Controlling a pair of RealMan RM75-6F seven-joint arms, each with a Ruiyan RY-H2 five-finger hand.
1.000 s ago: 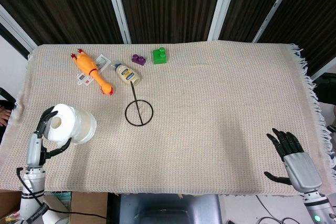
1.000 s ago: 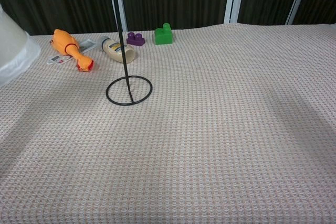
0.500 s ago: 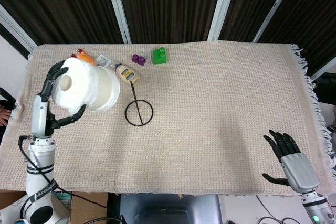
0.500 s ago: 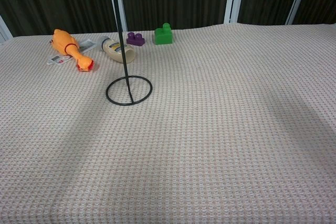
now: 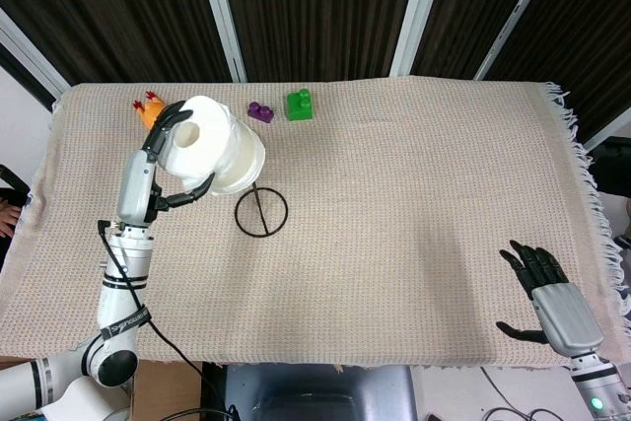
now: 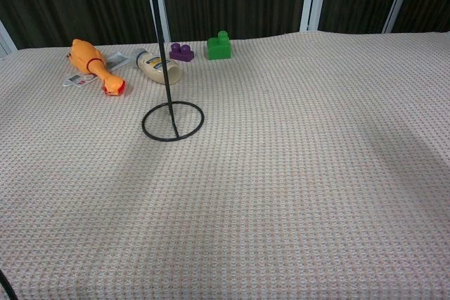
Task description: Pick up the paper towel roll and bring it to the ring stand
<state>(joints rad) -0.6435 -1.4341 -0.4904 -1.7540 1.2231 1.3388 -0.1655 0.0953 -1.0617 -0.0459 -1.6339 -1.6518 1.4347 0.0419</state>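
My left hand [image 5: 163,160] grips the paper towel roll [image 5: 219,152], raised well above the tabletop [image 5: 414,194], with my fingers [image 5: 161,132] curled over the near end around the open core and my thumb hooked underneath. The roll lies tilted on its side, core facing back toward me, and its far edge sits just beside the top of the ring stand [image 5: 258,206], whose hoop base lies below and to the right of my hand. In the chest view only a white corner of the roll shows at the top edge, next to the stand's upright rod [image 6: 160,40].

I judge the roll light and bulky, soft enough to dent under a tight squeeze, with a loose outer sheet that could slip. The stiff cardboard core is the surer hold, though I clasp the roll by its outside. The thin stand looks easy to tip if I bump it.

My right hand [image 5: 550,298] rests open, fingers spread, holding nothing, far off across the tabletop.
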